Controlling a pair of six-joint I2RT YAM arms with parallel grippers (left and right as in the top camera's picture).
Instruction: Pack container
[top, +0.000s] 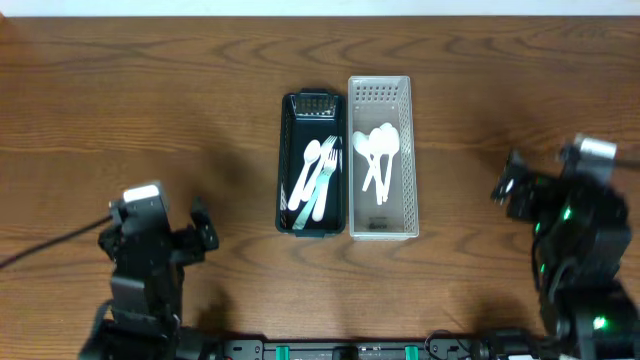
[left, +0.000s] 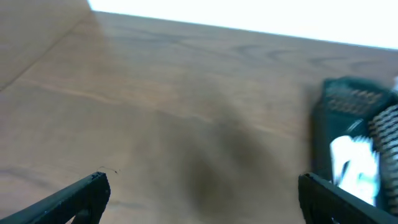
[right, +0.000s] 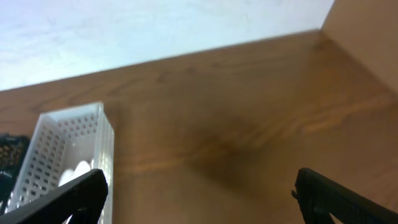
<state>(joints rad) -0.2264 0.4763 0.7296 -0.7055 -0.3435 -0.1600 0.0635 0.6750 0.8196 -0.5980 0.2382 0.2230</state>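
While both arms sit at the near corners, the left claw (left: 203, 186) and right claw (right: 199, 183) stand released, holding nothing. Between them on the table (top: 150, 100), the dark bin (top: 284, 170) holds white forks (top: 322, 175), and the white bin (top: 408, 150), touching its side, holds spoons (top: 378, 150). No loose cutlery shows, so packing looks finished; any next move likely needs only parking the arms. No writing is legible.

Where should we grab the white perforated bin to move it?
Pinch the white perforated bin's right long wall from above with the right gripper, near the robot-side end. That wall faces bare table; the left wall sits against the dark bin, probably leaving no finger room. The spoons lie farther up, so the inner finger should clear them.
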